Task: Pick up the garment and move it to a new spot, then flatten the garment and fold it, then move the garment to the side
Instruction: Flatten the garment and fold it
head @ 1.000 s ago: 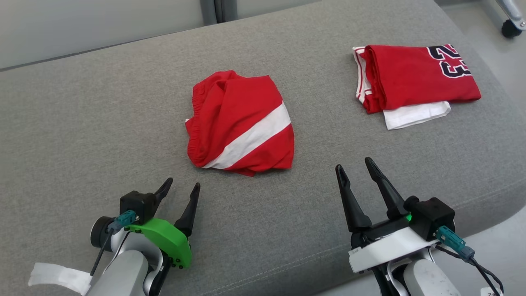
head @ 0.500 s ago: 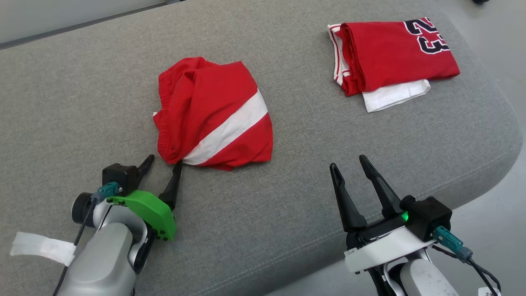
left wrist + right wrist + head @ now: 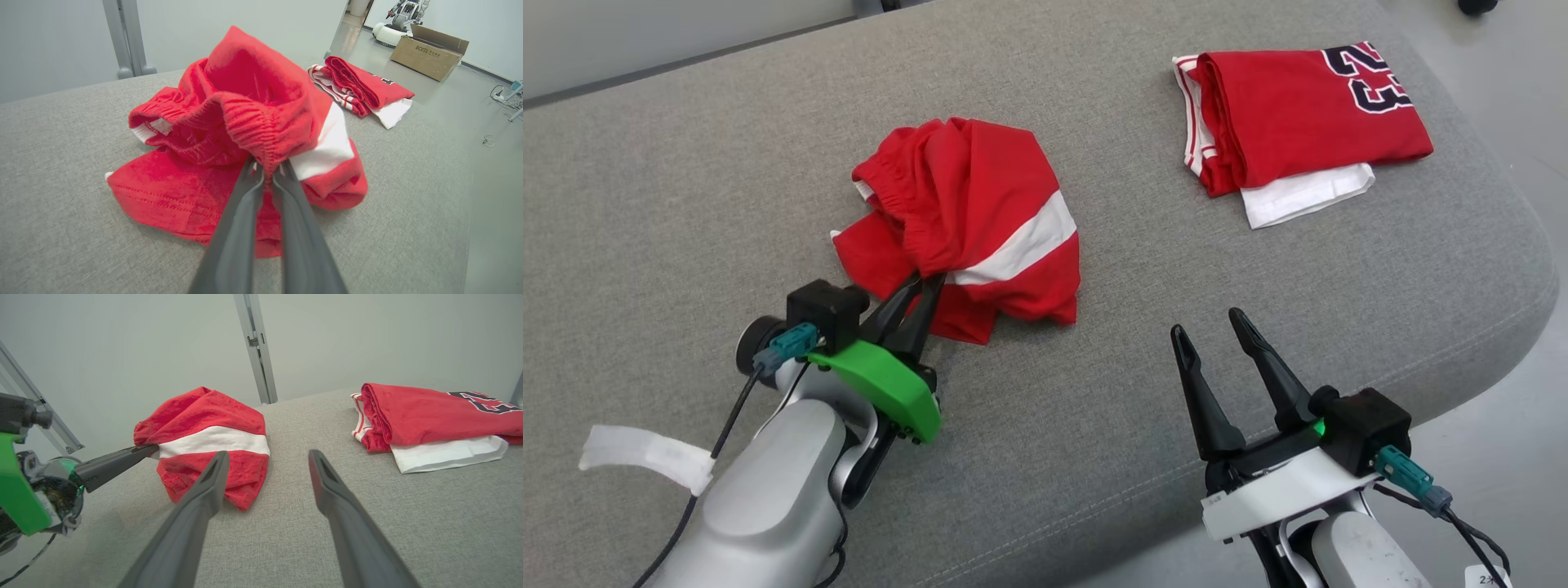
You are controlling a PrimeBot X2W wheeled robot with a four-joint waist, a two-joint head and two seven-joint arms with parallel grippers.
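Pinching the elastic waistband (image 3: pixel 245 122) between its tips, the left gripper (image 3: pixel 927 279) is now clamped on the near-left edge of the red shorts (image 3: pixel 988 212). A second ago its fingers stood apart and short of the cloth, and half a second ago one tip was only reaching the bundle's corner. In the left wrist view the two fingers meet with the ribbed band squeezed between them, so this looks like a real grip, not a graze.

The right gripper (image 3: pixel 1207 322) has not changed. Its fingers are wide apart and hold nothing, and it hovers over the front of the grey cushion (image 3: pixel 686 204), to the right of the shorts and apart from them.

The shorts lie in the middle of the cushion but are no longer a compact bundle. The waistband side is bunched and drawn toward the left gripper, and a lower red layer has spilled out at the left. Most of the cloth rests on the cushion.

Farther back on the right, well apart, the folded red jersey (image 3: pixel 1307 106) sits on a white garment (image 3: pixel 1307 196), undisturbed.

I judge that the pick-up has begun. The grasp is made, while the lift and the carry to a new spot are yet to come.
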